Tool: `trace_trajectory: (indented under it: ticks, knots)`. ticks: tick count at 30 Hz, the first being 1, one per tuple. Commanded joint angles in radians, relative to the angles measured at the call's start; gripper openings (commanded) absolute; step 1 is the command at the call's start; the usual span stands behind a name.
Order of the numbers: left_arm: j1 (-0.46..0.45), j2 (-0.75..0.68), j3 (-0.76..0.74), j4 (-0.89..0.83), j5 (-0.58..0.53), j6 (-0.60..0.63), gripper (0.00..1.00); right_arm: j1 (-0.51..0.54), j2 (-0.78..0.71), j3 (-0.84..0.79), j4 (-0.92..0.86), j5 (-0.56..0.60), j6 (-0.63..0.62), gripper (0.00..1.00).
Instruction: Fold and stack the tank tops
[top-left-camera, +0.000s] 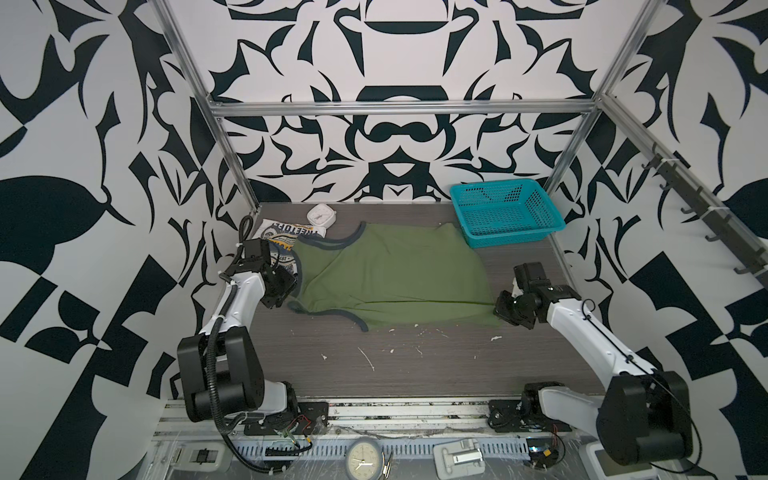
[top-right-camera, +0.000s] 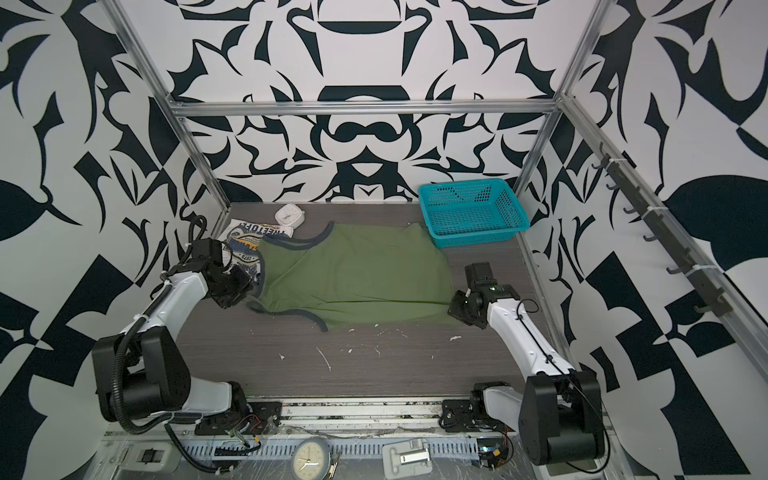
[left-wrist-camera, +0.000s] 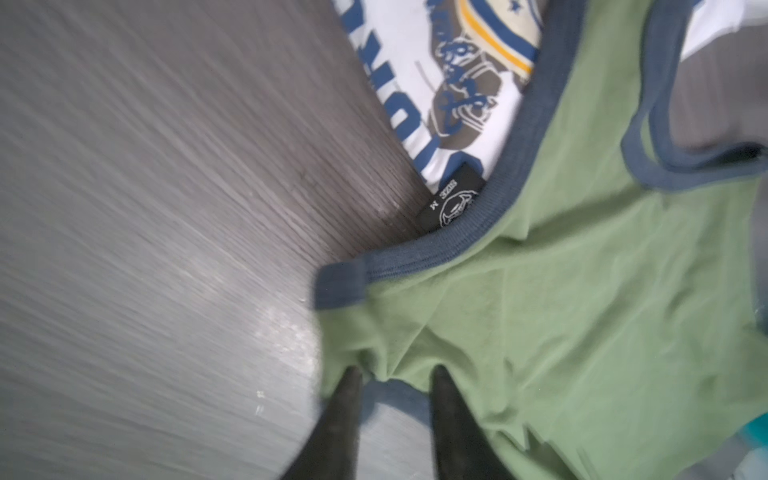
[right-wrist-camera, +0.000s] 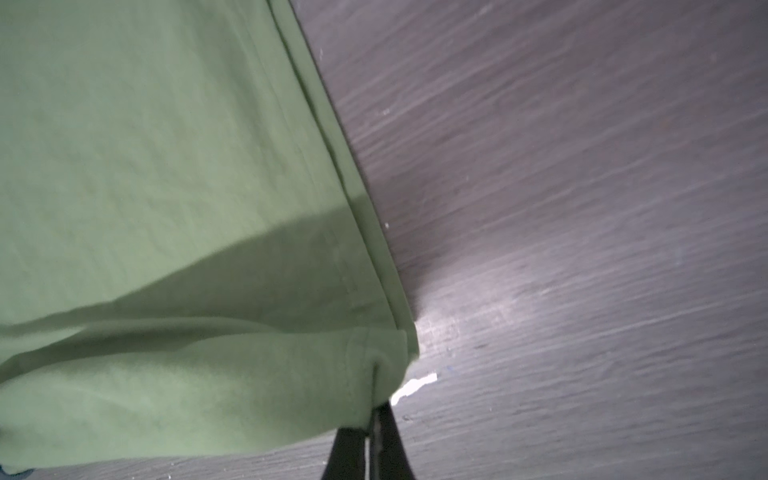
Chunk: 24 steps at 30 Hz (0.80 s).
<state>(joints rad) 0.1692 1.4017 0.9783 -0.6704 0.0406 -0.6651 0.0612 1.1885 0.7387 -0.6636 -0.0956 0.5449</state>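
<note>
At the far left corner of the bench (top-left-camera: 415, 374) lies the white tank top (top-left-camera: 277, 240), print up, with its right part tucked under the neck trim of the olive tank top (top-left-camera: 395, 274). On the near side of it, the left pincer (left-wrist-camera: 397, 376) stands at the olive top's near shoulder. Its fingers (left-wrist-camera: 351, 399) are apart, tips at the cloth's edge with a small pucker of green between them, and nothing is clamped.

The olive top spreads flat across the middle of the bench. Its long axis runs left to right, straps toward the left edge and hem toward the right edge. So the shoulder falls to the left arm and the hem to the right arm.

At the garment's near right corner, the right pincer (right-wrist-camera: 376, 415) is closed tight on the hem.

A lengthwise fold would likely need both near corners held, and the left one has no grip yet. The near long edge would then travel toward the far edge.

The near half of the bench is smooth wood-grain with only white flecks. The far side is tighter. A small white clock (top-left-camera: 321, 216) sits at the white top's far edge, and a teal basket (top-left-camera: 505, 212) fills the far right corner, just beside the olive hem.
</note>
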Motion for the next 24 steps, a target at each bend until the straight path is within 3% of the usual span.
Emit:
trace_trajectory:
  ticks: [1, 5, 8, 13, 16, 19, 24]
  knots:
    - [0.002, -0.149, -0.028, -0.099, -0.137, -0.062, 0.78, 0.002, -0.004, 0.007, 0.015, -0.007, -0.017, 0.00]
    - [-0.036, -0.417, -0.118, -0.091, -0.107, -0.126, 0.84, 0.000, -0.020, -0.021, 0.039, -0.043, -0.007, 0.00]
    - [-0.164, -0.436, -0.071, -0.221, -0.087, -0.117, 0.84, 0.000, -0.014, -0.022, 0.044, -0.063, -0.004, 0.00]
    - [-0.601, -0.318, -0.094, -0.253, -0.118, -0.232, 0.74, 0.001, -0.007, -0.017, 0.051, -0.075, -0.004, 0.00]
    - [-0.778, -0.210, -0.125, -0.159, -0.108, -0.304, 0.67, -0.001, -0.017, -0.021, 0.051, -0.066, -0.003, 0.00]
    - [-0.859, -0.085, -0.113, -0.094, -0.125, -0.329, 0.65, -0.001, -0.024, -0.028, 0.059, -0.069, 0.001, 0.00]
    - [-0.903, 0.059, -0.060, -0.034, -0.123, -0.306, 0.57, 0.000, -0.026, -0.044, 0.068, -0.084, 0.003, 0.00]
